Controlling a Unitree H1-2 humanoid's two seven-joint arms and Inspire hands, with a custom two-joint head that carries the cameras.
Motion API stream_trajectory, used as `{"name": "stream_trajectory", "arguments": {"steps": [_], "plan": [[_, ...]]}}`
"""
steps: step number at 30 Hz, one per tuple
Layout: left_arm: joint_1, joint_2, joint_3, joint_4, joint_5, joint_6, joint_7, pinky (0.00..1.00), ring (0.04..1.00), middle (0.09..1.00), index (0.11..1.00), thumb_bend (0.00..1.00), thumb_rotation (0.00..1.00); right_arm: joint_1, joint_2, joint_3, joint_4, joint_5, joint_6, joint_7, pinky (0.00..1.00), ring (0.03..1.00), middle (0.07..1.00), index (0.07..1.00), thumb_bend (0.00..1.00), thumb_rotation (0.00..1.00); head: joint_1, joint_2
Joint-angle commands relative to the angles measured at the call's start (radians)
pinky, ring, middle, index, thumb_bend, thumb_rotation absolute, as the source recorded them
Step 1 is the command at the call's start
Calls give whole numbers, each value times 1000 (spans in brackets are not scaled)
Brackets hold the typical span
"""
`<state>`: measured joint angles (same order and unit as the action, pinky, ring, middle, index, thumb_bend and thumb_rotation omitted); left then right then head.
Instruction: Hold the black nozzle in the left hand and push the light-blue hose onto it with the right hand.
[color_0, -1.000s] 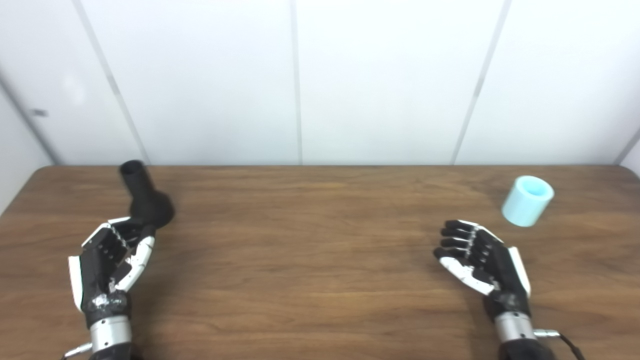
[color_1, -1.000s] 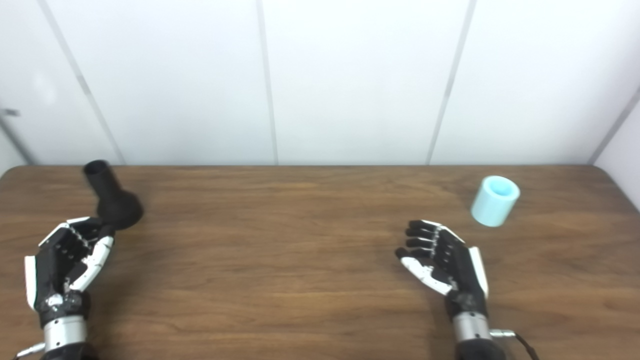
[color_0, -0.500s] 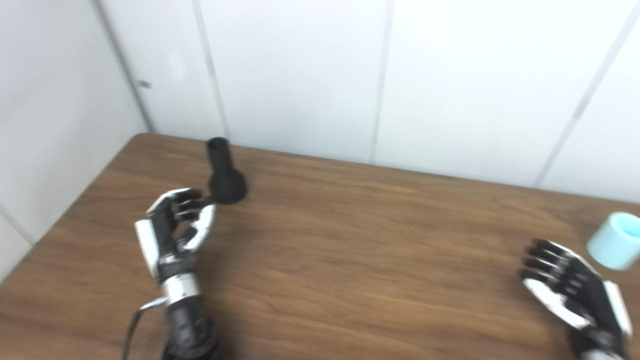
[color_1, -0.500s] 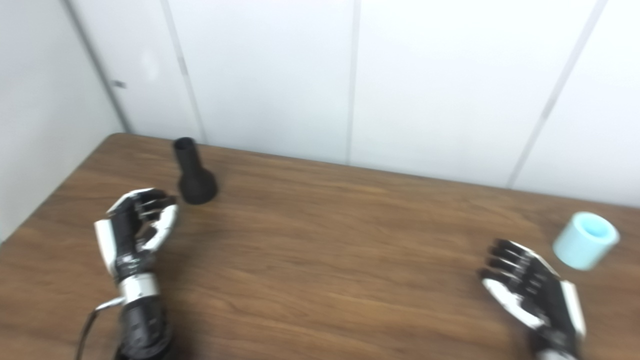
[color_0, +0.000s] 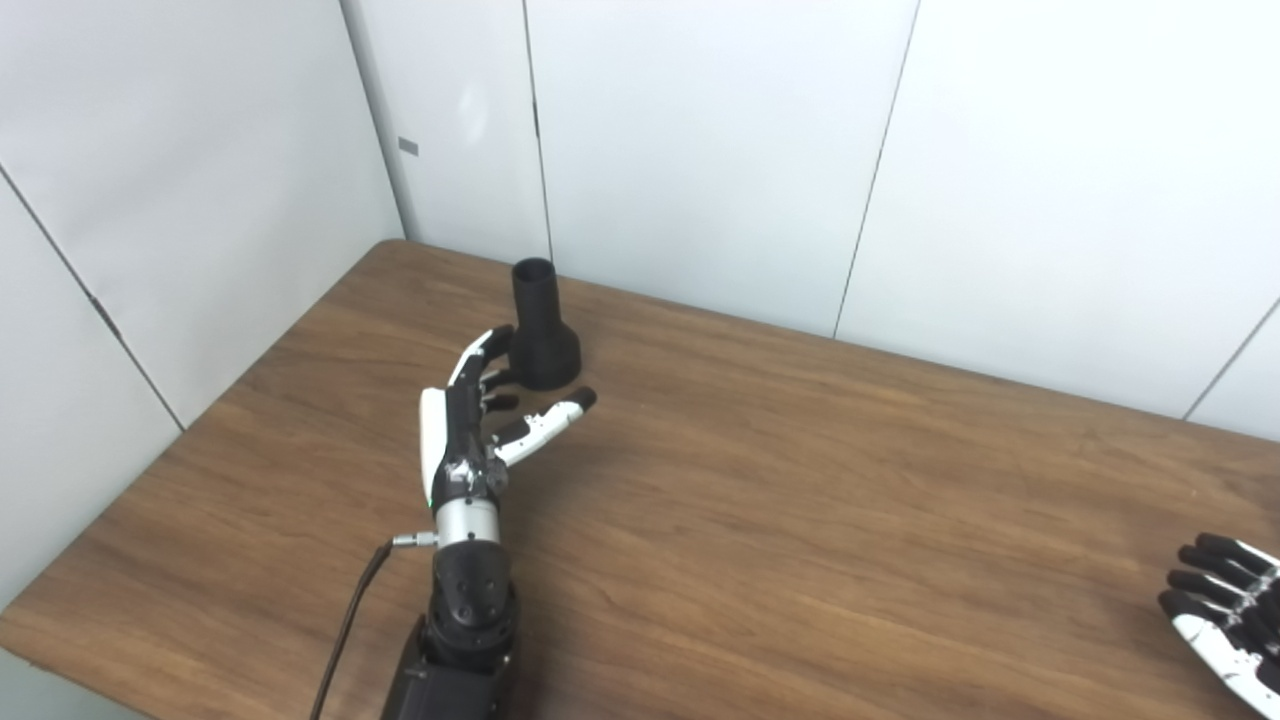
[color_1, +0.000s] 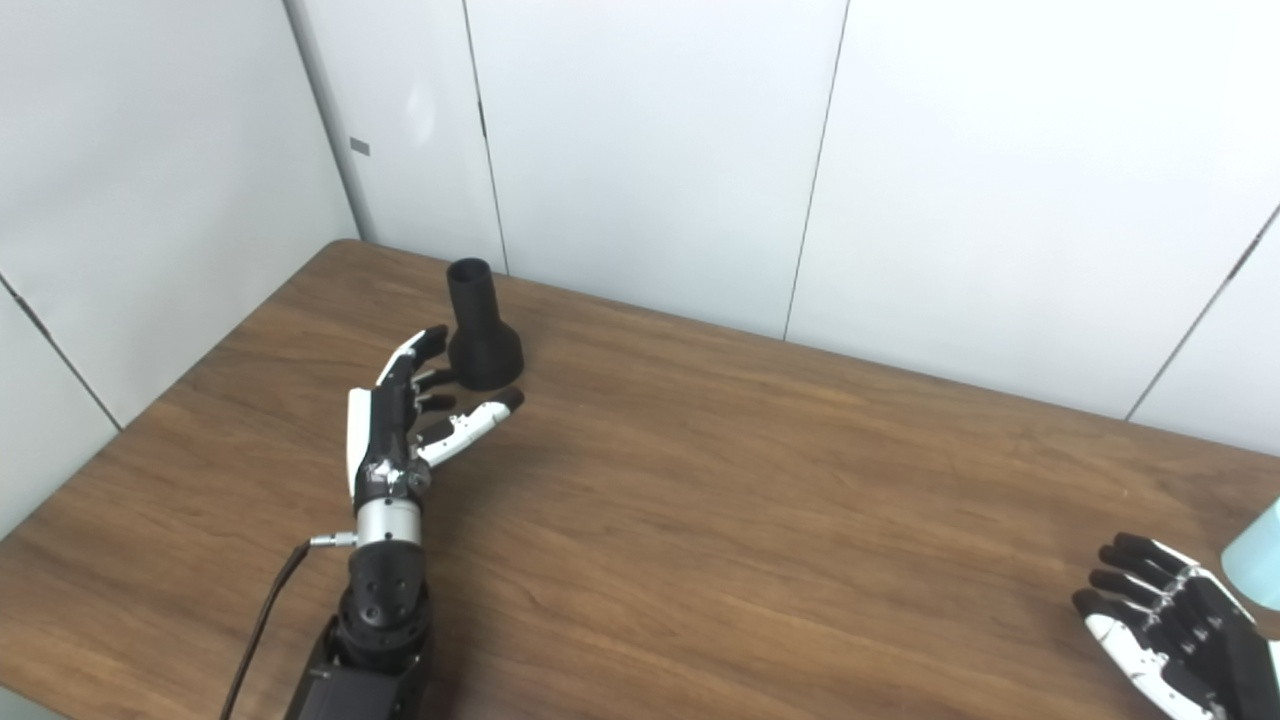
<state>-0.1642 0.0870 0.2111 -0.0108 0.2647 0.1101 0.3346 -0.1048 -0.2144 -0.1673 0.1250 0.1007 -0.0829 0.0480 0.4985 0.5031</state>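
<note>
The black nozzle (color_0: 542, 328) stands upright on its wide base near the table's far left corner, narrow neck up. My left hand (color_0: 478, 420) is open just in front of it, fingers spread, fingertips near the base and thumb stretched to the right; it holds nothing. My right hand (color_1: 1170, 622) is open and empty at the lower right edge, fingers spread. The light-blue hose (color_1: 1262, 556) shows only as a sliver at the right edge of the right eye view, just right of that hand.
The brown wooden table (color_0: 800, 480) ends at white wall panels behind and on the left. Its left edge runs diagonally close to the nozzle. A cable (color_0: 345, 630) trails from my left wrist.
The camera has swung left, so the scene shifted right and the hose nearly left the picture. My left hand has reached forward to the nozzle and opened its fingers. The right hand looks unmoved.
</note>
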Motion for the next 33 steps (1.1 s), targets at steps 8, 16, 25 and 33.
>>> {"name": "stream_trajectory", "arguments": {"steps": [8, 16, 25, 33], "plan": [[-91, 53, -5, 36, 7, 48, -15, 672, 791, 864, 898, 1000, 313, -1, -24, -22, 16, 0, 2, -7, 548, 625, 653, 641, 336, 192, 2, -9], [-110, 61, -6, 43, 14, 80, -16, 794, 891, 918, 931, 1000, 329, 2, -25, -20, 12, -5, -9, -4, 532, 620, 649, 636, 313, 229, 6, -12], [-139, 88, -20, 71, 36, 152, -22, 846, 920, 946, 957, 1000, 346, 2, -25, -28, 17, 9, -5, 3, 505, 593, 624, 604, 344, 259, 6, -14], [-144, 99, -13, 78, 43, 151, -1, 837, 918, 956, 974, 1000, 349, 2, -24, -27, 13, 3, -2, 2, 486, 578, 611, 591, 369, 315, 6, -18]]}}
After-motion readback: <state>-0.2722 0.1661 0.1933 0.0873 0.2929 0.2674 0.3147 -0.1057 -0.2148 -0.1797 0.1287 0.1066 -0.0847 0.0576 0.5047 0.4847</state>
